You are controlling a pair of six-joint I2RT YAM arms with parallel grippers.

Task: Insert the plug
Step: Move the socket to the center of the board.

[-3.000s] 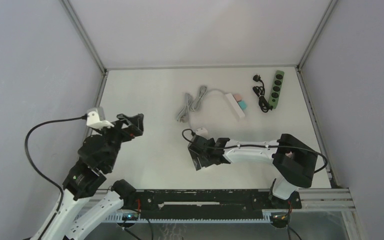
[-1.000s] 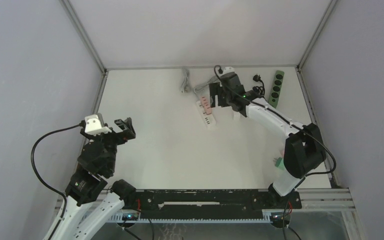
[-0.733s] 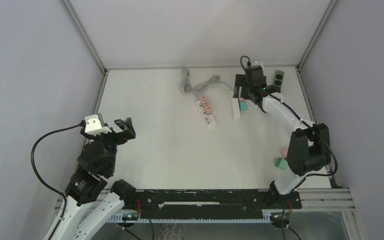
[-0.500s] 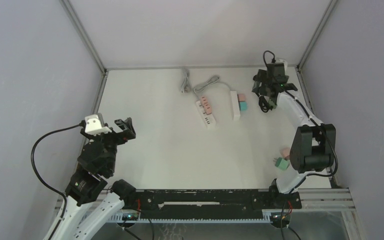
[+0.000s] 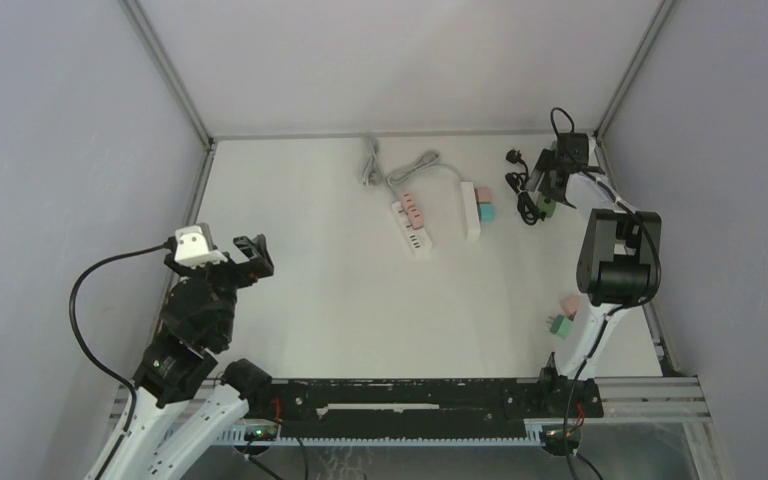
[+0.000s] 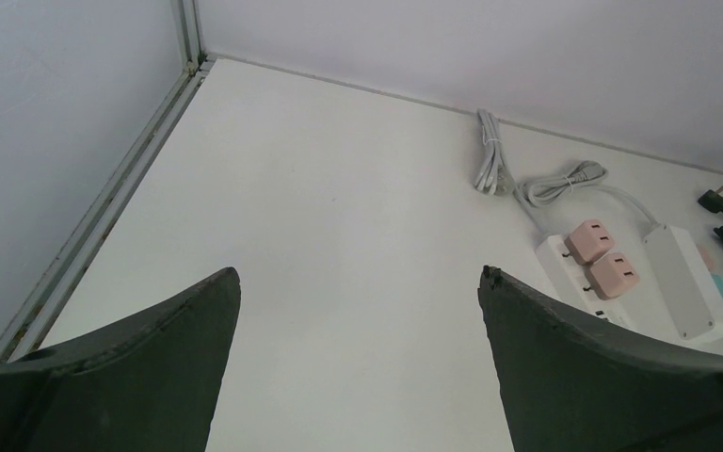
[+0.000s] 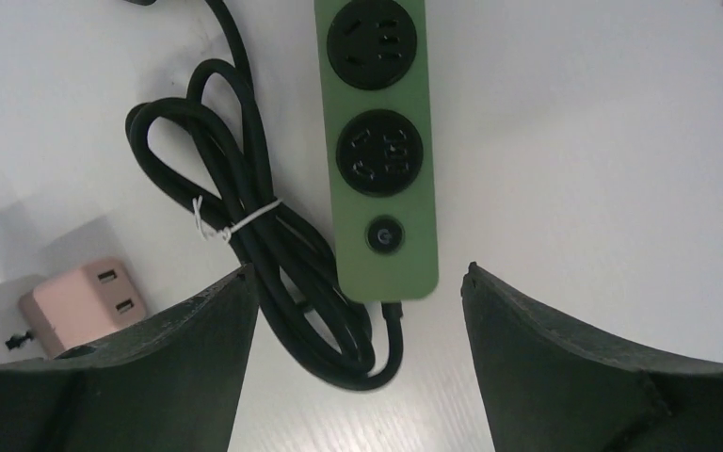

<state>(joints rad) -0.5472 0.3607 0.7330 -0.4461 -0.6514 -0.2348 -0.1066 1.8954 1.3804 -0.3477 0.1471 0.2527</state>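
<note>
Well, nothing's gripped now: the right gripper [image 7: 358,271] hangs wide, empty, over the green power strip [image 7: 381,141].

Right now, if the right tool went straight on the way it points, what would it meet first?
Probably the green power strip, its switch end centred in the open right tool; the coiled black cord lies just beside it. Depth is unclear.

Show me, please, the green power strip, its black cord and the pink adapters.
green power strip [image 7: 379,153], right wrist view, lower socket.
black cord [image 7: 268,250], right wrist view, bundle below the tie.
pink adapters [image 6: 591,241], left wrist view, farther one's top.
</note>
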